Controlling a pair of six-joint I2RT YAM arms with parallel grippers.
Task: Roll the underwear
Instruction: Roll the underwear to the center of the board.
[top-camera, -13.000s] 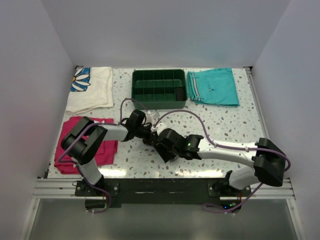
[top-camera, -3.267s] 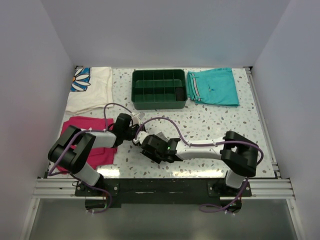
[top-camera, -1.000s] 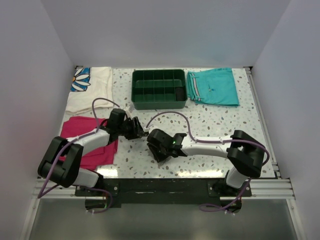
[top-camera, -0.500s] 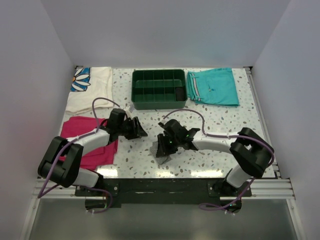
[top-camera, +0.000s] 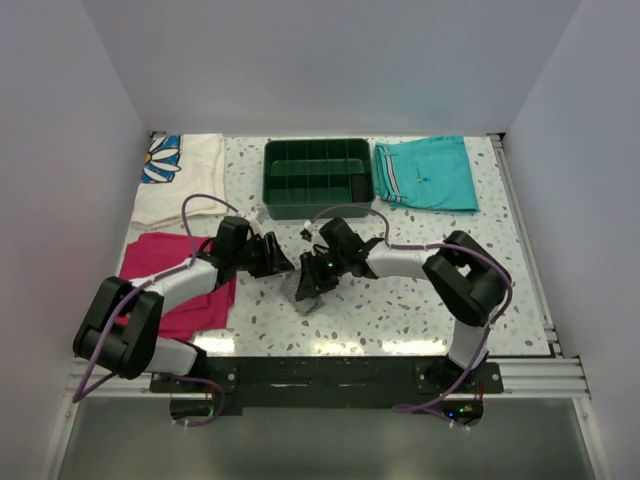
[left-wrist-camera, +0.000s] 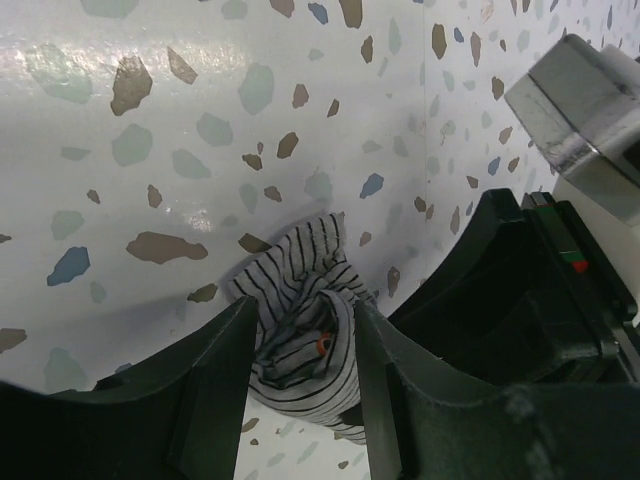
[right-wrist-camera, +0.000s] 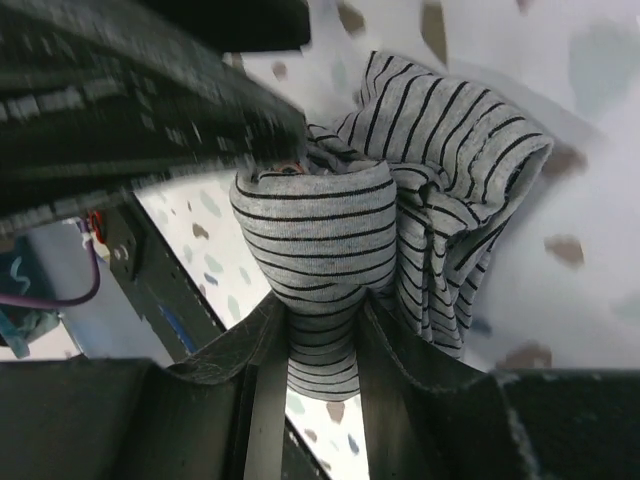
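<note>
1. The right gripper (right-wrist-camera: 325, 312) is pinched onto the underwear (right-wrist-camera: 400, 170). Its two fingers squeeze a bunched fold of the striped cloth while the rest spills to one side in soft pleats, so the grip looks meant to hold the whole piece by one gathered end
2. Seen from overhead, the underwear rests on the speckled table (top-camera: 400, 315), pinched by that gripper, in the near middle between the two arms. I judge it is resting on the surface rather than lifted, which suits rolling it more than carrying it
3. The left gripper (left-wrist-camera: 302, 322) stands partly spread, with nothing clamped that I can make out. Its wrist view frames the striped bundle between its fingers, but I cannot tell whether the pads touch the cloth. Aimed at the bundle from the left like this, it seems placed to take a free edge
4. The cloth is crumpled rather than a tidy cylinder, with a speck of reddish trim showing in the folds, so the roll reads as unfinished. Being so soft, it would likely sag and come open if let go from this single pinch
5. The green tray (top-camera: 318, 210) and the teal shorts (top-camera: 430, 175) sit at the far side. The magenta cloth (top-camera: 150, 255) lies under the left arm and a white flowered cloth (top-camera: 195, 180) at the far left. All are well apart from the bundle, so none should snag it
</note>
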